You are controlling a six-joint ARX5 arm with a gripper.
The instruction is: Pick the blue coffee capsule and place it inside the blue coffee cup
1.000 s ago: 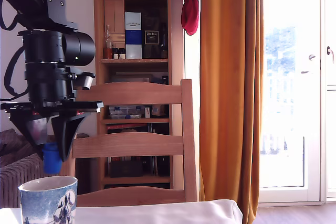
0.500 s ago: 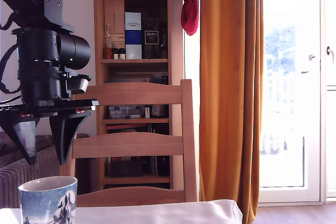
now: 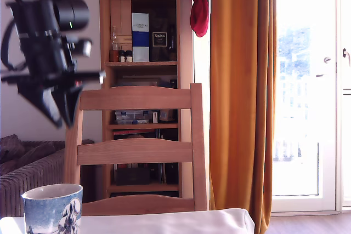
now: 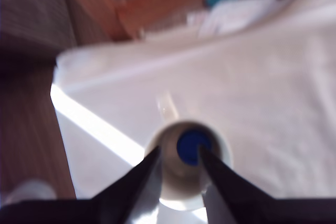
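Blue coffee capsule (image 4: 191, 147) lies inside the blue coffee cup (image 3: 52, 207); in the wrist view we see it as a deep-blue disc against the pale cream inside, off-centre toward one wall. That view is blurred, so we cannot tell whether the capsule sits flat or tilted.

Gripper (image 3: 58, 119) hangs above the cup, at the exterior view's upper left, tilted, fingers apart w/ nothing between them. Wrist view confirms: the two dark fingers (image 4: 139, 179) splay either side of the cup mouth, not touching the rim. We note clear air between the fingertips and the cup rim.

Edges: cup stands on a white tablecloth (image 3: 181, 220) at the exterior view's lower left, near the picture's bottom edge. Wrist view shows the cloth's edge fairly near the cup on one side, w/ wood floor (image 4: 26, 129) beyond it; on the other side the cloth runs wide and bare. A strip of sunlight crosses the cloth up to the cup.

Surroundings: wooden chair (image 3: 137, 146) stands behind the table, its back slats just beside the gripper in the exterior view. Bookshelf (image 3: 143, 53) w/ boxes and bottles stands further back, orange curtain (image 3: 241, 91) and glazed door (image 3: 310, 91) to the exterior view's right. Ribbed fabric sofa sits low at the left.
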